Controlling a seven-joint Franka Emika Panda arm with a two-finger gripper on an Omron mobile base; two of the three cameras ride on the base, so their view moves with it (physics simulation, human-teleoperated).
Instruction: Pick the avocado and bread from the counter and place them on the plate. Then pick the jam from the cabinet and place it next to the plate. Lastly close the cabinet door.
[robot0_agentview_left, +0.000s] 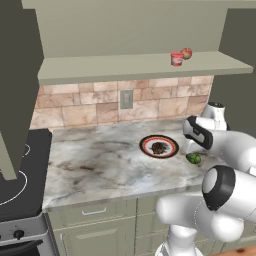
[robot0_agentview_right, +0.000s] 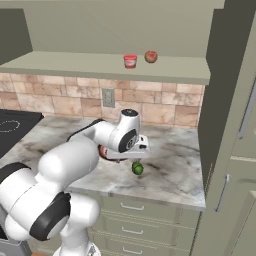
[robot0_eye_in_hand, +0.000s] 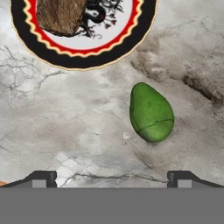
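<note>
while the small glossy green avocado (robot0_eye_in_hand: 151, 113) lies on its side on the grey-white marbled stone counter (robot0_agentview_left: 100, 165), the two-finger gripper (robot0_eye_in_hand: 112, 178) of the white arm hangs above it with its jaws spread wide apart and nothing between them. in the hand view the two dark finger tips (robot0_eye_in_hand: 42, 178) rise at the bottom corners, and the avocado sits between their lines but nearer the right one, apart from both. the fruit shows a fine crack-like line across its broader end.

just beyond the avocado, apart from it, rests the round flat plate (robot0_eye_in_hand: 26, 46) with a black outer rim, a red-orange zigzag band and a white centre with a dark motif. the small dark brown rough lumpy bread (robot0_eye_in_hand: 60, 15) already lies on the plate, over part of that motif. from the left base view the plate (robot0_agentview_left: 148, 141) sits mid-counter with the bread (robot0_agentview_left: 159, 148) at its centre, and the avocado (robot0_agentview_left: 193, 158) is near its right, set back from the counter's front edge.

up on the long shelf of the beige-olive wall cabinet (robot0_agentview_left: 125, 67) stands the small squat red jam jar (robot0_agentview_left: 177, 59) with a paler label, just beside a reddish apple-like ball (robot0_agentview_left: 186, 53). the large beige-olive cabinet door (robot0_agentview_left: 17, 85) stands swung open at the left.
</note>
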